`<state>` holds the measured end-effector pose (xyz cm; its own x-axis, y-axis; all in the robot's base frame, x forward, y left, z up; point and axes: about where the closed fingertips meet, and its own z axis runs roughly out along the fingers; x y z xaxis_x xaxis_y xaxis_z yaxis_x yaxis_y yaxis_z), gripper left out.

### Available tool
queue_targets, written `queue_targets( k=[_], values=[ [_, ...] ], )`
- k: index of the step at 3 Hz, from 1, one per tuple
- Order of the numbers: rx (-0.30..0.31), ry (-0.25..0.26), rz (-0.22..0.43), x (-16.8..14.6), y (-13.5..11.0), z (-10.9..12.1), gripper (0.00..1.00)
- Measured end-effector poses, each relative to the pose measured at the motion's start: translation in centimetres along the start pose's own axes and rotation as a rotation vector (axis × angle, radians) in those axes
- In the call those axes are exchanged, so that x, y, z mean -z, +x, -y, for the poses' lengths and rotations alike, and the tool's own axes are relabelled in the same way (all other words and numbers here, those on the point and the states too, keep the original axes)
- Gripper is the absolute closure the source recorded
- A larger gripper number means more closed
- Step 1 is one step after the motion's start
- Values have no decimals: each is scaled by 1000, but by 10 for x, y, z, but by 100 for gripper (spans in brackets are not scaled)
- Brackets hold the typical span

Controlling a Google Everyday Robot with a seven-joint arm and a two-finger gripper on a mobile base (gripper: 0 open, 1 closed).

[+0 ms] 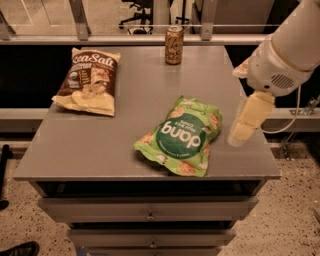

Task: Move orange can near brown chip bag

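Observation:
The orange can point(174, 45) stands upright at the far edge of the grey table point(100, 145), a little right of the middle. The brown chip bag point(90, 82) lies flat at the far left of the table, well apart from the can. My gripper point(241, 134) hangs from the white arm point(285, 55) over the table's right edge, pointing down. It is to the right of the green bag and well in front and to the right of the can. It holds nothing that I can see.
A green "dang" bag point(182, 136) lies at the front middle-right of the table, between my gripper and the brown bag. Drawers point(150, 210) sit under the tabletop. A railing and an office chair point(137, 12) are behind the table.

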<state>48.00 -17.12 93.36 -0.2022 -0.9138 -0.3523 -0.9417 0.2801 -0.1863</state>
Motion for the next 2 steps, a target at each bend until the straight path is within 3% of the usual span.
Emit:
queue_targets(
  k=[1,2],
  values=[
    [-13,-18,100,-43,-38,15,0],
    [-13,-18,100,-43,-38,15,0]
  ],
)
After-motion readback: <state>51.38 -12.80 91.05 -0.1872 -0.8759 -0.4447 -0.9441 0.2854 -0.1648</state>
